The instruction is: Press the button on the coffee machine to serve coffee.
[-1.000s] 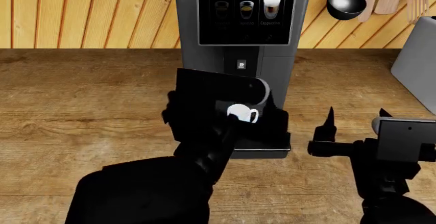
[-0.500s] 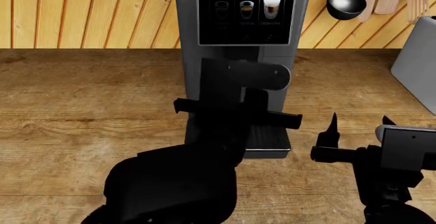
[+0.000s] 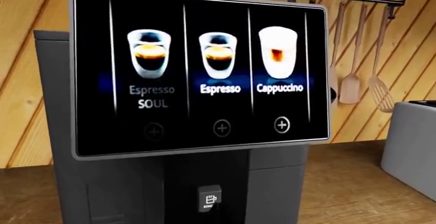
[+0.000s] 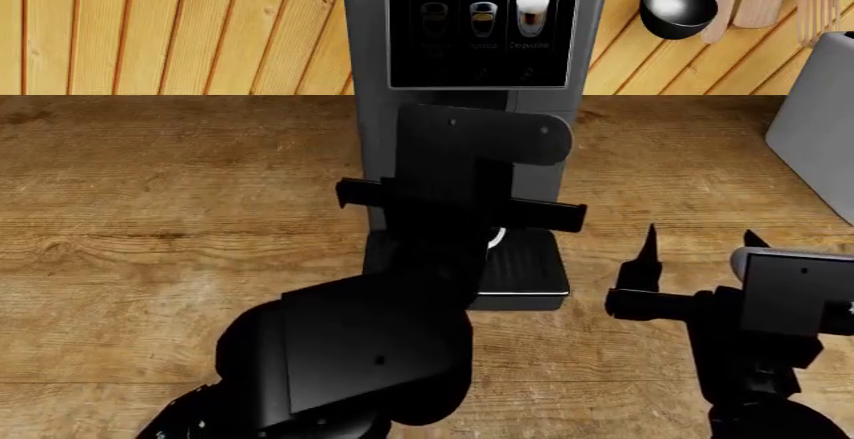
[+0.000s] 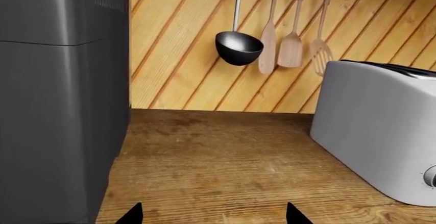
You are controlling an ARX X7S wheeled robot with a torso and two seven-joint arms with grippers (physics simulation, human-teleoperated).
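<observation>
at twelve o'clock on the wooden counter [image 4: 160,219], against the slatted wood wall [image 4: 174,19]: the coffee machine [image 4: 461,49], screen [image 3: 201,71] lit with three drink icons, small cup button [image 3: 210,199] beneath. raised since a second ago, the left gripper [image 4: 461,204] now hides most of the white cup; jaw state cannot be told. at four o'clock, the right gripper [image 4: 701,249] spread wide. toaster [image 5: 381,147] at two o'clock.
</observation>
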